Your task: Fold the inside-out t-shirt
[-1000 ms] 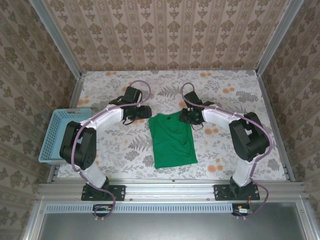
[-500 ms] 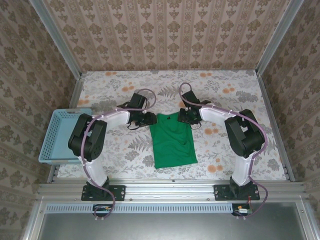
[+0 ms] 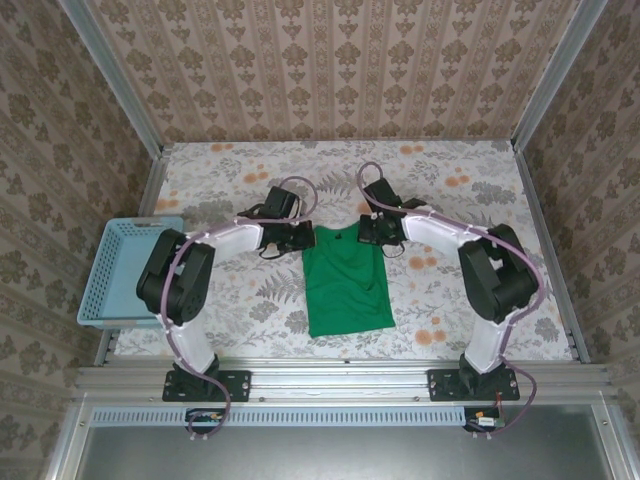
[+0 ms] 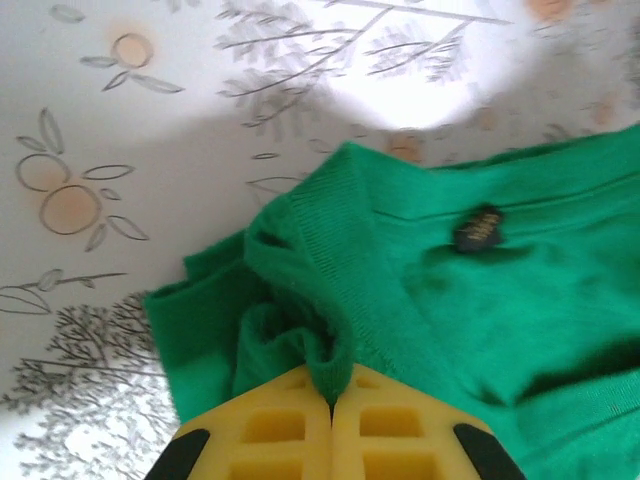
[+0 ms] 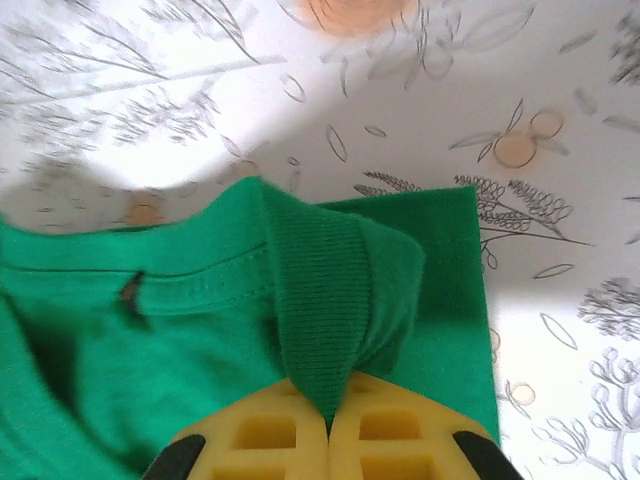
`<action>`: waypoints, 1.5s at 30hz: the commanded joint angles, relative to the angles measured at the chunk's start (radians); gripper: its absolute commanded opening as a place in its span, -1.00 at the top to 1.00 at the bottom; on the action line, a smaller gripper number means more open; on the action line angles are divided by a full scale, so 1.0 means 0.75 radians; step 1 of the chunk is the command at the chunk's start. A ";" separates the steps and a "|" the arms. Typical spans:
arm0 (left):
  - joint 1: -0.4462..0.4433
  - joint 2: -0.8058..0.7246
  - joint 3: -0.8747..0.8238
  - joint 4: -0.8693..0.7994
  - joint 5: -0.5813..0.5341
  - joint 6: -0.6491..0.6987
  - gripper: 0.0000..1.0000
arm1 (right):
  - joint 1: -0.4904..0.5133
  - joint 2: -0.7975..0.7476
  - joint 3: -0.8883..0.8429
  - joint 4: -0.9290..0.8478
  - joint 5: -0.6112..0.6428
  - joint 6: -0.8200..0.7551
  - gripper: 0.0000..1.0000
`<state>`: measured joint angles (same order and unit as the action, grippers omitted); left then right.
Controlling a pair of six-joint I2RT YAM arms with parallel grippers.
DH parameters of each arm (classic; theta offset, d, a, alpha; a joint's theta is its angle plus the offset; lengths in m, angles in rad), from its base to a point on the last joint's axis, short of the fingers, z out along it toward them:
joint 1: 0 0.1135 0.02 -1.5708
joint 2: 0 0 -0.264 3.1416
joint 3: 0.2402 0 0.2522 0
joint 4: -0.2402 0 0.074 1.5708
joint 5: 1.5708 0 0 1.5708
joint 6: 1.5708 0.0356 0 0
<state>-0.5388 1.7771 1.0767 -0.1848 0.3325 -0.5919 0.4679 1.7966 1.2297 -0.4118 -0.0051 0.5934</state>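
The inside-out t-shirt [image 3: 345,285] is bright green and lies as a narrow upright strip in the middle of the table, collar at the far end. My left gripper [image 3: 305,237] sits at its far left corner, shut on a pinch of ribbed collar cloth [image 4: 335,375] between yellow pads [image 4: 270,430]. My right gripper [image 3: 378,232] sits at the far right corner, shut on a fold of the collar rib [image 5: 320,330]. A small dark tag [image 4: 478,228] shows inside the neckline.
A light-blue plastic basket [image 3: 112,270] stands at the left table edge. Floral tablecloth [image 3: 450,190] surrounds the shirt. Patterned walls enclose the back and sides. A metal rail [image 3: 340,380] runs along the near edge.
The left gripper moved right onto the shirt's far left corner. Both grippers closed on the collar cloth. The right arm barely shifted.
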 commanded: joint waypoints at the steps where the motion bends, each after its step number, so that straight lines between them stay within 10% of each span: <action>1: -0.028 -0.175 -0.054 0.101 -0.022 -0.030 1.00 | 0.008 -0.168 0.020 -0.068 0.065 -0.046 0.92; 21: 0.027 0.068 -0.040 0.196 -0.119 -0.072 0.93 | -0.041 0.055 0.094 0.007 0.168 -0.149 0.84; 28: 0.042 0.043 0.014 0.045 -0.220 -0.061 0.44 | -0.045 0.124 0.213 -0.080 0.226 -0.205 0.17; 33: 0.002 -0.149 0.012 -0.147 -0.352 0.013 0.05 | -0.038 -0.087 0.081 -0.121 0.218 -0.193 -0.06; 45: -0.151 -0.076 0.001 0.099 -0.109 0.024 0.14 | 0.396 -0.596 -0.589 0.032 0.229 0.233 0.09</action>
<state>-0.6533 1.6516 1.0401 -0.1486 0.1921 -0.6014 0.7223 1.3991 0.8585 -0.4046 0.1219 0.6399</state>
